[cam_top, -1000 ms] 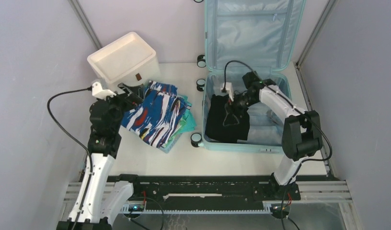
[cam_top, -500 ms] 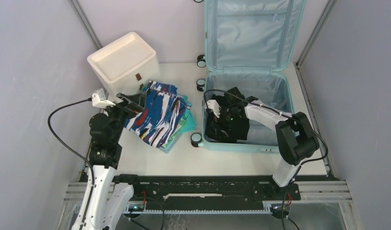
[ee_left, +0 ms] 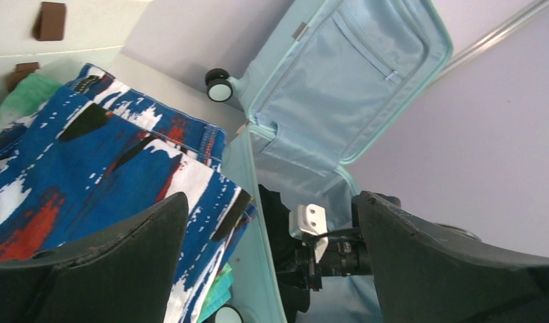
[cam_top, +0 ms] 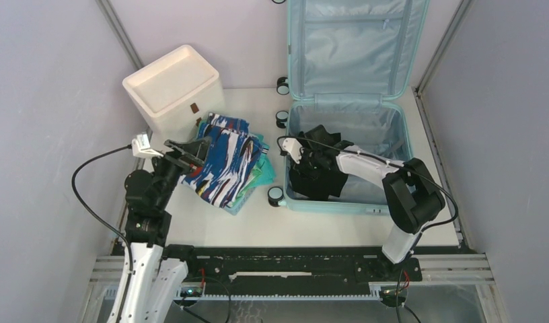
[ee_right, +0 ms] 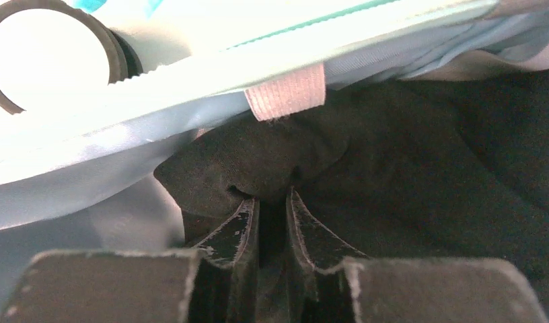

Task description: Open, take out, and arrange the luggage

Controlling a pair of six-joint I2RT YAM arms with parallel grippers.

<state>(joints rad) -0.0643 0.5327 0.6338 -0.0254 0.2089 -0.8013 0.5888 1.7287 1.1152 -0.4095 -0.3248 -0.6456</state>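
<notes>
- Top view: the large light-blue hard-shell suitcase (cam_top: 352, 54) lies open at the back right of the white table (cam_top: 218, 222), its lid standing upright against the rear wall.
- A crumpled black fabric garment (cam_top: 325, 178) fills the left half of the suitcase base.
- The right gripper (cam_top: 304, 161) reaches into the base near its left wall, down in the black fabric garment.
- The left gripper (cam_top: 190, 153) hangs with its jaws spread wide at the left edge of the blue, white and red patterned shorts (cam_top: 225, 165). These lie on a green cloth (cam_top: 262, 171) beside a white plastic box (cam_top: 174, 84).
- Left wrist view: both fingers (ee_left: 110, 262) stand far apart with nothing between them. Below are the patterned shorts and, to the right, the suitcase lid with its pale lining and one black-and-white wheel (ee_left: 219, 86).
- Right wrist view: the two fingers (ee_right: 235, 229) are drawn close together, pinching a fold of the black fabric garment just under the suitcase rim (ee_right: 191, 74), below a small pink fabric tab (ee_right: 285, 91).
</notes>
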